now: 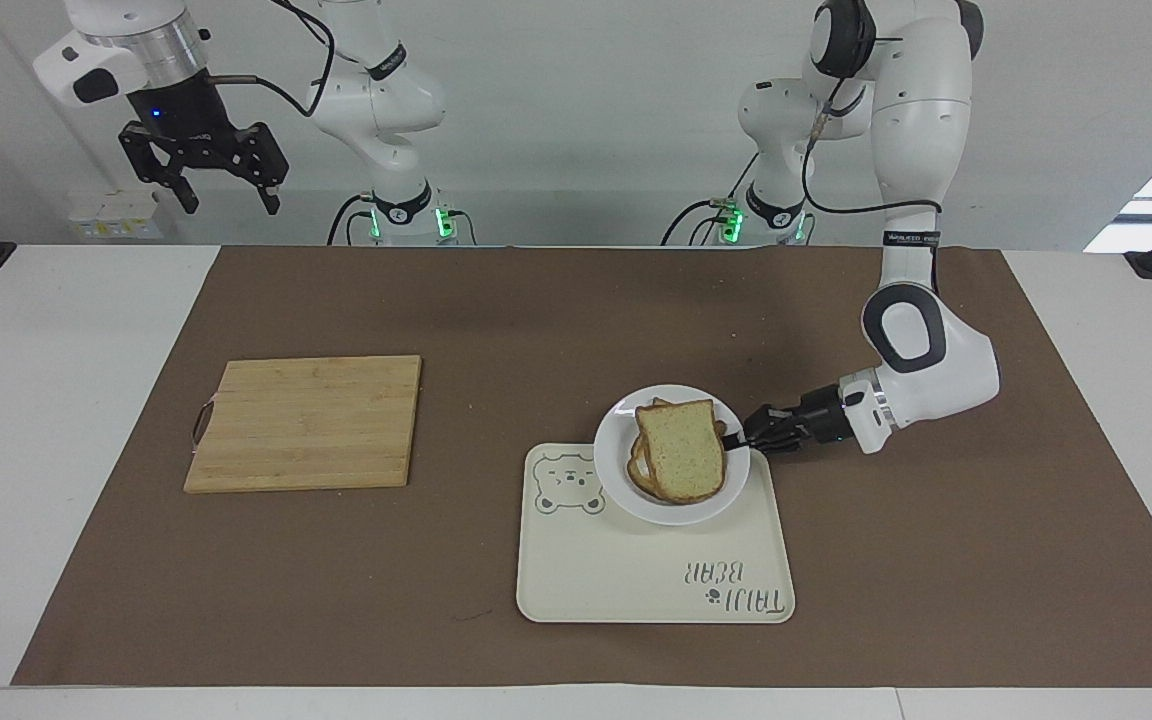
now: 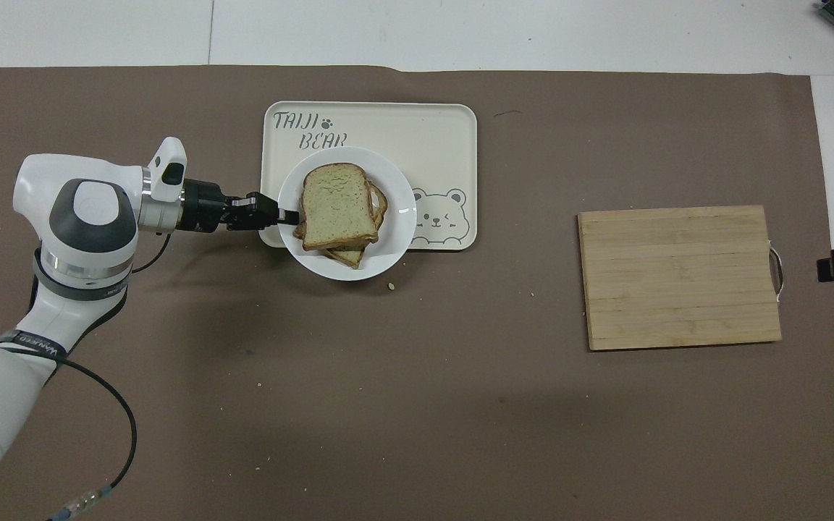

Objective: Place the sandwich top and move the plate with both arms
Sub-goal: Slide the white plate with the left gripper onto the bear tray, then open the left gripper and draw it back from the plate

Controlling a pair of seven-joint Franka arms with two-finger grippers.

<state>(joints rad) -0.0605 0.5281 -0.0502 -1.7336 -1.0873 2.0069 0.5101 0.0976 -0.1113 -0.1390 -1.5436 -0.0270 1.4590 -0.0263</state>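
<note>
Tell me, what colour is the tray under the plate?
The tray is cream with grey lettering and a bear drawing, clearest in the overhead view.

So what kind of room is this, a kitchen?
Probably a robot lab, not a real kitchen. Two white arms are fixed at a table covered by a brown mat, with only a tray, a cutting board and a plated sandwich top.

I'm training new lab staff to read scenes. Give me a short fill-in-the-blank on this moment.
1. The left gripper is shut on the rim of the ____.
2. The sandwich top lies on a stack of ____ slices.
3. The plate partly covers the cream ____.
4. The right gripper, raised by the cutting board's end, is ____.

Missing words: plate; bread; tray; open
</note>
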